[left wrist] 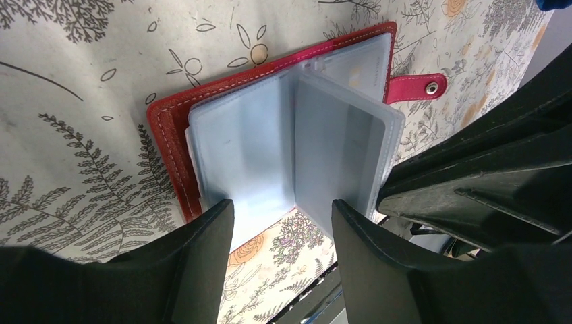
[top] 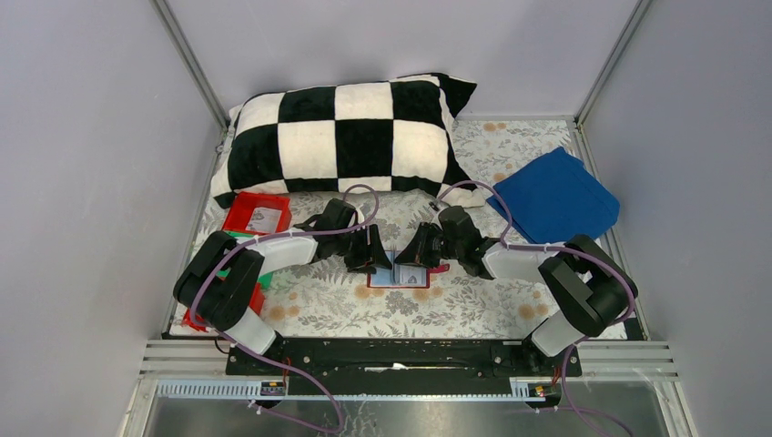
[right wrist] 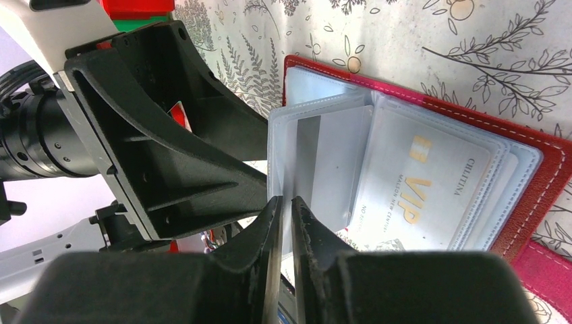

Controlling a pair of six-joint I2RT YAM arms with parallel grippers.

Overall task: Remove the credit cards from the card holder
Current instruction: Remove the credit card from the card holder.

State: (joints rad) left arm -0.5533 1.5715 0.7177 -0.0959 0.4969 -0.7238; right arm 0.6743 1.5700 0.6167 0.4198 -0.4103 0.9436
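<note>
The red card holder (top: 398,277) lies open on the flowered cloth, its pale clear sleeves (left wrist: 256,148) fanned out and its red strap tab (left wrist: 415,88) off to one side. A pale grey credit card with gold "VIP" lettering (right wrist: 432,182) sits inside a sleeve. My left gripper (left wrist: 283,226) is open, its fingers (left wrist: 202,256) straddling the near edge of the sleeves with nothing between them. My right gripper (right wrist: 287,209) is almost closed, and one upright sleeve leaf (right wrist: 297,158) is pinched in the narrow gap. The two grippers (top: 373,259) (top: 421,257) face each other over the holder.
A black-and-white checked pillow (top: 346,137) fills the back of the table. A folded blue cloth (top: 555,196) lies at the back right. A red tray (top: 258,214) stands at the left, behind my left arm. Metal frame rails border the table.
</note>
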